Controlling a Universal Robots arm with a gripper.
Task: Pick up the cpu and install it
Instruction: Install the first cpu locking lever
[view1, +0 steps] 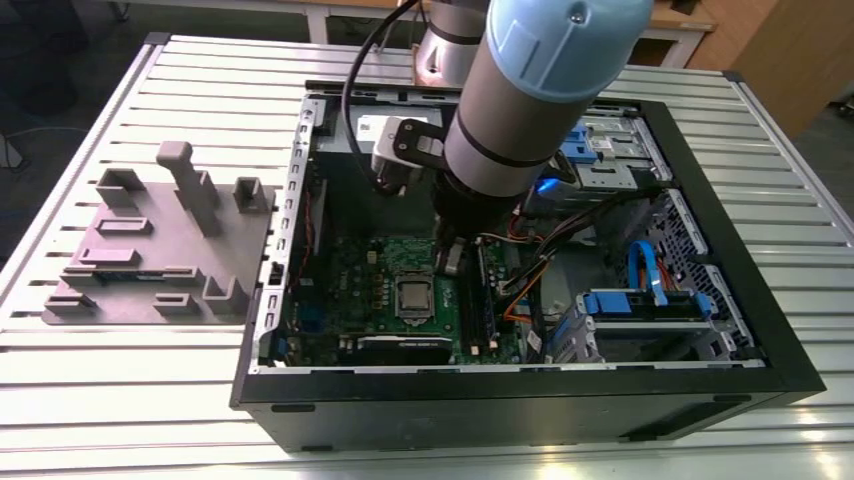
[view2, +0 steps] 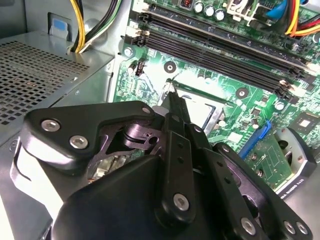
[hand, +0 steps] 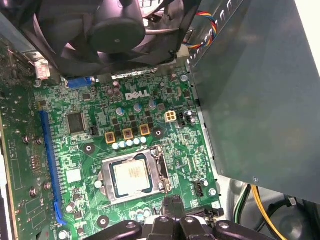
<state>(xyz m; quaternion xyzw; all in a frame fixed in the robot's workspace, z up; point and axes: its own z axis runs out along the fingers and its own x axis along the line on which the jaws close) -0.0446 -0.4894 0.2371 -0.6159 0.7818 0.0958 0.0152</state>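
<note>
While the small square silver-topped cpu (hand: 131, 175) lies seated in its metal-framed socket on the green motherboard (hand: 75, 150), which bears white printed lettering, the black tool (hand: 172, 204) hovers just beside that socket, fingers pressed together on nothing, inside the open black computer case (view1: 534, 410) on the slatted bench (view1: 134, 400).

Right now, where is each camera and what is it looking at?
Exterior view: off the arm, up high, looking down into the open case on the table; the arm shows.
First wrist view: on the arm, looking down at the motherboard and the cpu in its socket; the gripper shows.
Second wrist view: on the arm, looking past the gripper at the motherboard.
Shared: both wrist views show gripper and motherboard.
</note>
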